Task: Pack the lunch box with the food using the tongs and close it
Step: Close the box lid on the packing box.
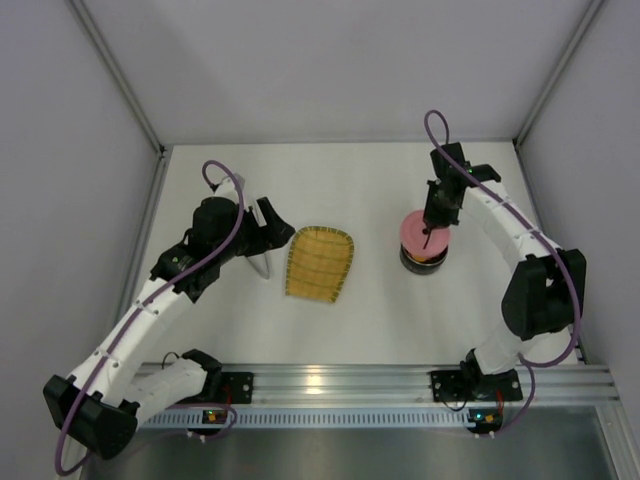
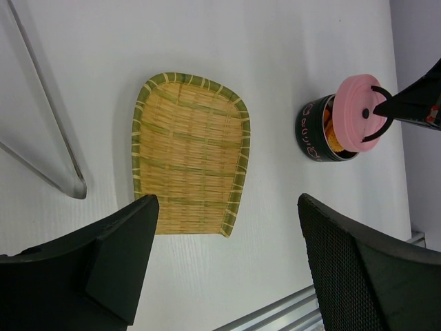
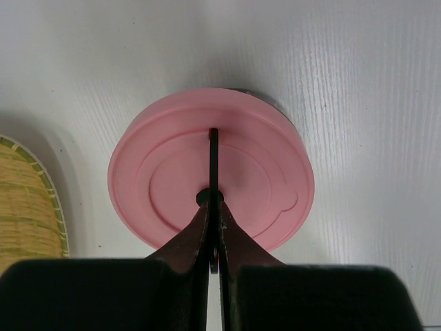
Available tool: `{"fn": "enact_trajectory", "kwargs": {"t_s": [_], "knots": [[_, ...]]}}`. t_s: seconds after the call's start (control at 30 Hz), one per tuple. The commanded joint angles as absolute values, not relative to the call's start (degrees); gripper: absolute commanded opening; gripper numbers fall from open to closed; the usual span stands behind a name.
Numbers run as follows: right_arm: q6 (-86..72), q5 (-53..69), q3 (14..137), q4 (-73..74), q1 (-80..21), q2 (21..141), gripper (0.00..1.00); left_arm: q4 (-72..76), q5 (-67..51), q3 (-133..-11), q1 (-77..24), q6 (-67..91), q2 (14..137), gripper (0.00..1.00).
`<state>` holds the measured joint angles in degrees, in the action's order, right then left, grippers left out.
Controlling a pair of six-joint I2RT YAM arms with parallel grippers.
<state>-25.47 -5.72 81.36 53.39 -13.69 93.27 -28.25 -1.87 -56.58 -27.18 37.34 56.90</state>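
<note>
- Overhead, yellow woven tray (image 1: 320, 262) sits at centre.
- Left gripper (image 2: 224, 214), jaws spread (gripping nothing), hovers near tongs (image 2: 77, 190) at tray's 9 o'clock.
- Right gripper (image 3: 215, 207) pinches pink lid (image 3: 172, 158) by its handle, askew over lunch box (image 2: 311, 131) at 3 o'clock; food (image 2: 333, 138) shows inside.

Yellow woven tray (image 1: 320, 263) with a green rim, lying flat near the middle of the white tabletop (image 1: 360, 180). Silver rail (image 1: 340, 381) along the near edge. Grey walls around.
</note>
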Motion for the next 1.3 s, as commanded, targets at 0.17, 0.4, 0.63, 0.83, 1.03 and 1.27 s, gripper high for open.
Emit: {"fn": "enact_trajectory", "kwargs": {"t_s": [0.17,0.4,0.63,0.83,1.03,1.27], "knots": [[-24.5,-7.4,79.0,48.4,-11.3,94.1,0.00,-27.2,-1.7,-57.9,-27.3,36.7,57.2,0.87],[-24.3,-5.8,76.5,47.0,-11.2,94.6,0.00,-27.2,-1.3,-58.1,-27.4,36.6,57.5,0.87],[-24.3,-5.2,74.3,45.7,-11.2,94.5,0.00,-27.1,-1.4,-57.9,-27.3,36.7,57.5,0.87],[-23.9,-6.6,74.4,45.6,-11.5,94.5,0.00,-26.7,-1.5,-57.7,-27.3,36.9,57.6,0.87],[-23.5,-10.5,75.5,46.8,-12.5,94.1,0.00,-26.7,-1.6,-57.6,-27.3,36.8,57.6,0.87],[-23.6,-13.6,74.6,46.3,-13.8,92.7,0.00,-26.6,-1.7,-57.2,-27.3,36.8,57.7,0.87]]}}
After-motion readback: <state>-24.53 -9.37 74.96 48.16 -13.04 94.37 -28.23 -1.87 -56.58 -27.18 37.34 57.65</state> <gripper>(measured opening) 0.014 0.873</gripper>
